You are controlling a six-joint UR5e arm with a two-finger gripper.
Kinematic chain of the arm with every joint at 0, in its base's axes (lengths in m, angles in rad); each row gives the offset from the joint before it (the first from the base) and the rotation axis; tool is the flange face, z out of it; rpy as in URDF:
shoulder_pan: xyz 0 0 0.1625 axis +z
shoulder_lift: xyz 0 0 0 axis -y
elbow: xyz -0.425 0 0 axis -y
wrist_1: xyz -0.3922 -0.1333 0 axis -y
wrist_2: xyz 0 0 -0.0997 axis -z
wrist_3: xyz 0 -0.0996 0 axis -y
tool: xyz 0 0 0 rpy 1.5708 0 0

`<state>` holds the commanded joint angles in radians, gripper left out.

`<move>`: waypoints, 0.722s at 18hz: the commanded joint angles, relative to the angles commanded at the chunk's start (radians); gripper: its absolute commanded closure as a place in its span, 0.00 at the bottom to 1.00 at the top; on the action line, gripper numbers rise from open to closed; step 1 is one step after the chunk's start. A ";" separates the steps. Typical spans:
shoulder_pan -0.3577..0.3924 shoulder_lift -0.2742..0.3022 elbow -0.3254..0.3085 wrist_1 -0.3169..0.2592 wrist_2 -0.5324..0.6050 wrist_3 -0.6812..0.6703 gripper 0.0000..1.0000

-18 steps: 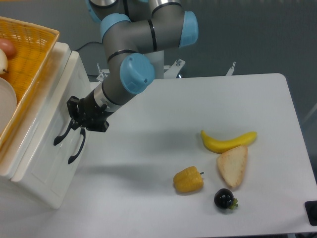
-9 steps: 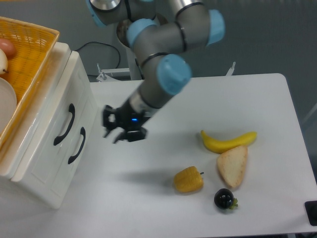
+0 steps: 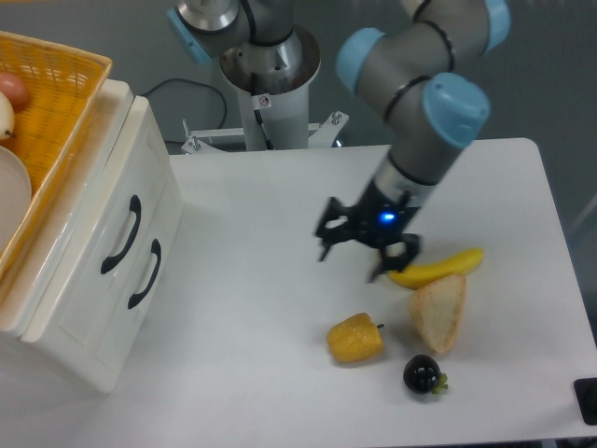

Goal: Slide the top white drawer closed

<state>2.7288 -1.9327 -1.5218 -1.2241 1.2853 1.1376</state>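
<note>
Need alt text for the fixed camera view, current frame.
The top white drawer sits closed in its cabinet at left. The end effector hangs open over the table, empty, beside a banana, bread slice, yellow pepper and dark fruit.

The arm reached down from its base at the rear of the frame, elbow raised high. The gripper pointed down-left, fingers spread apart, holding nothing.
</note>
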 joint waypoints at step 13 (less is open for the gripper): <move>0.172 -0.080 0.049 0.034 0.288 0.629 0.00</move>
<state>2.9006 -2.0125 -1.4727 -1.1904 1.5738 1.7670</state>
